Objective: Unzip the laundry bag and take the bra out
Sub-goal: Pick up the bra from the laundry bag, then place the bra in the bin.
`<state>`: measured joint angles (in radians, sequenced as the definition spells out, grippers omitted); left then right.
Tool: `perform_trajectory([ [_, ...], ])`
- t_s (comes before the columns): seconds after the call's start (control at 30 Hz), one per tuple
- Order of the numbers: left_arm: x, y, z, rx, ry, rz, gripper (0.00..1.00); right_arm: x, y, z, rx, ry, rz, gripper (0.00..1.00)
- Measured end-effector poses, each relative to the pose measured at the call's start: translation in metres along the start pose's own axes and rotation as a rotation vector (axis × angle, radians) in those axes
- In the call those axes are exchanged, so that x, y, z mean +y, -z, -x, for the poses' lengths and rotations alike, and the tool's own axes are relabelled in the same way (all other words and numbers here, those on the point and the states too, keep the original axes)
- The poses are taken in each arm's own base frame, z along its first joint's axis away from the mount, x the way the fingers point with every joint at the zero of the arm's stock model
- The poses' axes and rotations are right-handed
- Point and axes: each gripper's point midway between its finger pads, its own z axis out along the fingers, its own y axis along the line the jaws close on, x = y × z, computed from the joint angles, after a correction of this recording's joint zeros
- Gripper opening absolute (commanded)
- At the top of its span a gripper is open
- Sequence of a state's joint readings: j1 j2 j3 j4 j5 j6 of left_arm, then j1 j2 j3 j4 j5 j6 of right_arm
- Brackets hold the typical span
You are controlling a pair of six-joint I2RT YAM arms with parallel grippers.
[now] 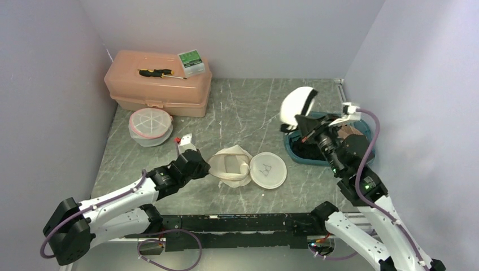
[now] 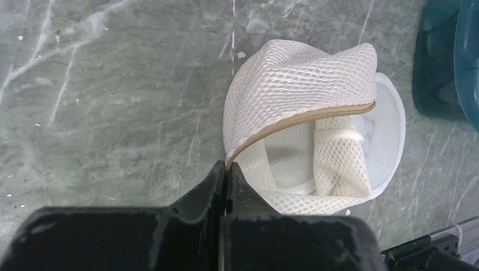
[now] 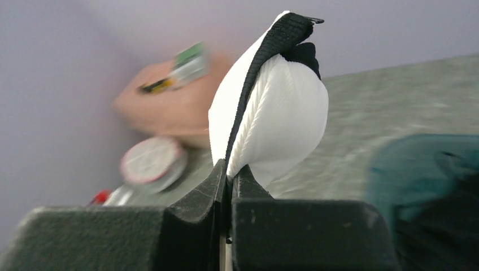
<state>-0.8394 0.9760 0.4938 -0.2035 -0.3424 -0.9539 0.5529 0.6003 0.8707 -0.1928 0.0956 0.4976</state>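
Pinching the unzipped laundry bag (image 2: 299, 84), the left gripper (image 2: 227, 169) anchors it; the right gripper (image 3: 229, 169) clamps the bra (image 3: 277, 107), apparently fully out.

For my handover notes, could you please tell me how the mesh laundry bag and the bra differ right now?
The laundry bag is cream open mesh with a tan zipper; the bra is smooth white with black trim. The laundry bag lies unzipped on the table; the bra is held aloft near the teal bin. The left gripper pinches the laundry bag; the right gripper pinches the bra. Both are clamped at an edge.
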Motion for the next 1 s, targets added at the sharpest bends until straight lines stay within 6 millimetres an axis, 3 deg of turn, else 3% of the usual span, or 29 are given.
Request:
perform_trajectory([
  [0.13,0.005,0.005,0.002,-0.006,-0.021,0.019,0.03,-0.053,0.011,0.027,-0.041,0.061,-0.345,0.0],
  [0.27,0.005,0.009,0.007,-0.017,-0.033,0.021,0.03,-0.108,0.028,0.022,0.015,0.178,-0.676,0.0],
  [0.37,0.004,0.011,0.011,-0.026,-0.033,0.02,0.03,-0.143,0.039,0.007,0.094,0.297,-0.89,0.0],
  [0.53,0.008,0.012,0.012,-0.029,-0.038,0.041,0.03,-0.178,0.039,-0.026,0.241,0.411,-1.086,0.0],
  [0.77,0.01,0.012,0.012,-0.029,-0.04,0.05,0.03,-0.236,0.035,-0.063,0.397,0.391,-1.284,0.0],
  [1.0,0.008,0.012,0.013,-0.035,-0.027,0.046,0.03,-0.266,0.03,-0.101,0.52,0.409,-1.387,0.0],
])
